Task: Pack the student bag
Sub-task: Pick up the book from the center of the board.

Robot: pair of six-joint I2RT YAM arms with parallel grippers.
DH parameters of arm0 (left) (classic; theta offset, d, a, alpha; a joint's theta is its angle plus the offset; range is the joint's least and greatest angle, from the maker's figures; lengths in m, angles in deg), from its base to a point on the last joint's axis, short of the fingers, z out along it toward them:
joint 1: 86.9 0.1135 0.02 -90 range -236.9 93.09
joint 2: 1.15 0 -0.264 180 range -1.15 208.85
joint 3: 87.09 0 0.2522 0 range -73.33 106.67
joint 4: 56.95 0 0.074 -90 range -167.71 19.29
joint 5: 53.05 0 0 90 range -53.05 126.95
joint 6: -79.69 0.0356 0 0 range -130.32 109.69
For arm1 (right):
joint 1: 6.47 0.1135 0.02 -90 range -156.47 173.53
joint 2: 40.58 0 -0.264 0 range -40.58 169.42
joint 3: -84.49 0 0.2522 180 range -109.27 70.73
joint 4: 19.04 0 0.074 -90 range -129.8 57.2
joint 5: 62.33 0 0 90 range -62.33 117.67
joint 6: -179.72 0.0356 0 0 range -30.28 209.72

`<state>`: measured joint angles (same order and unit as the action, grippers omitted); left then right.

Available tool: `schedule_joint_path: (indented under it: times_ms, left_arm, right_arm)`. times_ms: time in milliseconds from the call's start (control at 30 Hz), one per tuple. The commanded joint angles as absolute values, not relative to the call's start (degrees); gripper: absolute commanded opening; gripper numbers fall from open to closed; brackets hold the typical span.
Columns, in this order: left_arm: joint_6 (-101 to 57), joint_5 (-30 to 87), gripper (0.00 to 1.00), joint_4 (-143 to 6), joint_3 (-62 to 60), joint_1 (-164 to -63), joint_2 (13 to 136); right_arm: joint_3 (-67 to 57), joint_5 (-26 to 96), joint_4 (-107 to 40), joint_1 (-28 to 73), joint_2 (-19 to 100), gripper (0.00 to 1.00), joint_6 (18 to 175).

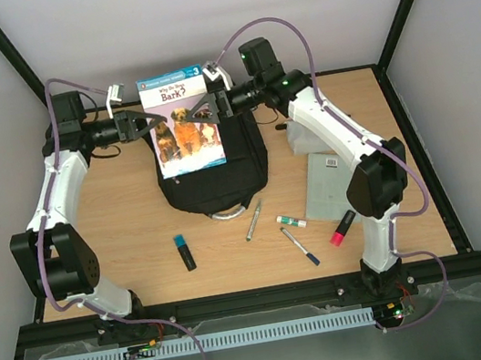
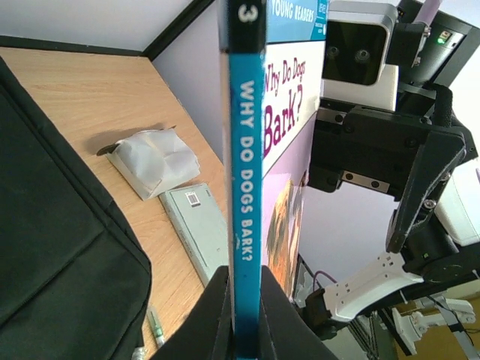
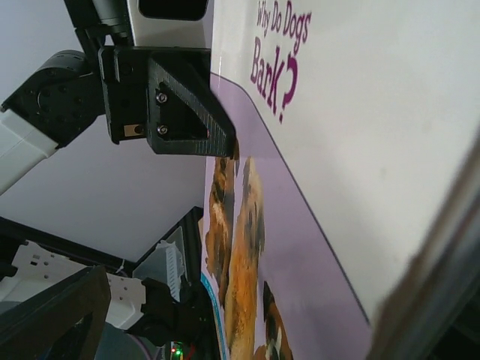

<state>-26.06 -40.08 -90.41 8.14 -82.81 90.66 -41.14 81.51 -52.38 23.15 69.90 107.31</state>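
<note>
book (image 1: 183, 120): thin glossy paperback, flat rectangle, blue spine | student bag (image 1: 214, 189): black soft fabric, lying mid wooden tabletop (image 1: 127, 217), beneath the held book | left end effector (image 1: 148, 122): clamped on book's spine edge | right end effector (image 1: 204, 105): jaws wide apart at book's opposite edge

silver pen (image 1: 254, 220), red highlighter (image 1: 342, 228) and grey notebook (image 1: 329, 185) lie on the table (image 1: 127, 217).
</note>
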Motion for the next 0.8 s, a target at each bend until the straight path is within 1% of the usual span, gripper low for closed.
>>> schedule_joint_path:
  times_ms: [0,133,267,400,533,600,767]
  left_arm:
    - [-28.3,-38.4,0.02,-86.6,8.5,-82.5,91.4]
    - [-28.0,-38.0,0.02,-86.6,8.3,-82.5,91.4]
    - [-27.4,-37.8,0.02,-86.8,7.9,-82.6,91.2]
    - [-26.8,-36.9,0.02,-87.3,7.6,-82.6,91.0]
    - [-26.8,-36.7,0.02,-87.1,7.2,-82.7,90.8]
    - [-26.7,-36.9,0.02,-87.0,7.1,-82.7,90.9]
    - [-26.8,-37.8,0.02,-86.8,7.6,-82.8,91.1]
  right_arm:
    - [-40.1,86.0,-51.4,23.7,67.1,0.92,107.6]
    - [-39.3,85.9,-50.9,23.2,66.7,0.86,108.3]
    - [-38.9,87.0,-49.3,22.8,67.1,0.72,110.0]
    - [-38.9,87.1,-48.6,22.7,67.6,0.65,110.6]
    - [-38.9,87.4,-48.4,22.7,67.8,0.56,110.5]
    - [-38.9,87.5,-48.4,22.7,68.0,0.53,110.5]
    - [-38.9,85.1,-49.5,22.6,68.3,0.53,109.6]
